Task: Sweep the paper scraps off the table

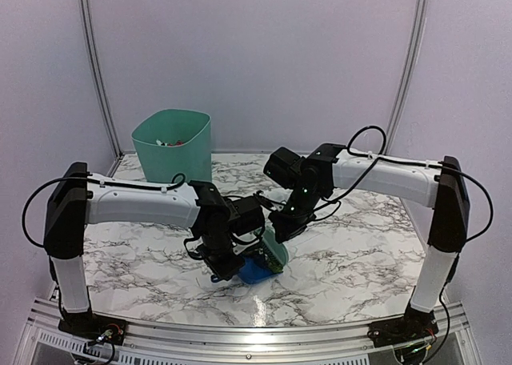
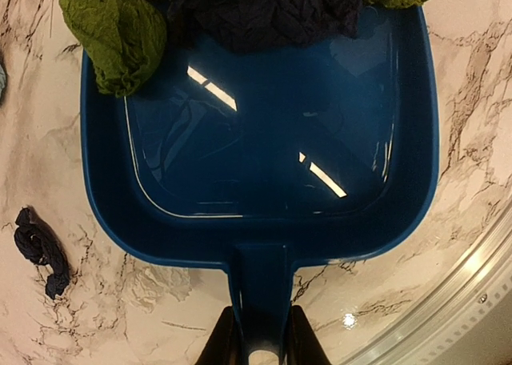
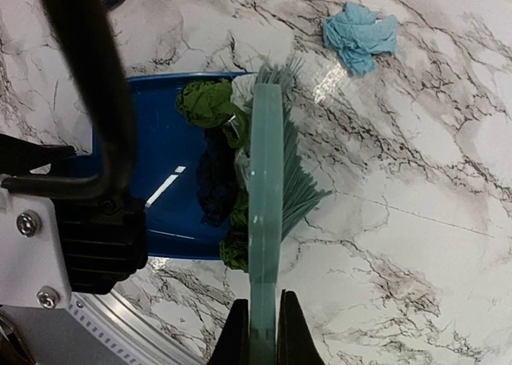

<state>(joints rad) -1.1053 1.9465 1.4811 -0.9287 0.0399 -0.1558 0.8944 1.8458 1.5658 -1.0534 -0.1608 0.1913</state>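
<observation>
Pale walls (image 1: 256, 53) close the room on three sides, and only the top view shows them. It also shows the white marble desk (image 1: 360, 253) with its grey veins, both arms reaching inward to meet near the desk's middle, and a mint-green bin (image 1: 172, 145) standing at the far left. A metal rail (image 1: 240, 333) runs along the near edge. The left wrist view catches it just beyond the handle end of the blue dustpan (image 2: 272, 141).

The left gripper (image 2: 260, 342) pinches the dustpan's handle, and the pan lies flat on the marble. The right gripper (image 3: 264, 329) is clamped on the handle of the mint-green brush (image 3: 266, 181), whose bristles fan out at the pan's open mouth.

The paper scraps are split. A green wad (image 2: 116, 33) and a dark wad (image 2: 264, 13) sit bunched on the pan's lip against the bristles. A dark scrap (image 2: 40, 249) lies on the desk beside the pan, seen whole only from the left wrist. A light blue scrap (image 3: 360, 35) lies well apart, seen whole only from the right wrist, with bare marble around it.
</observation>
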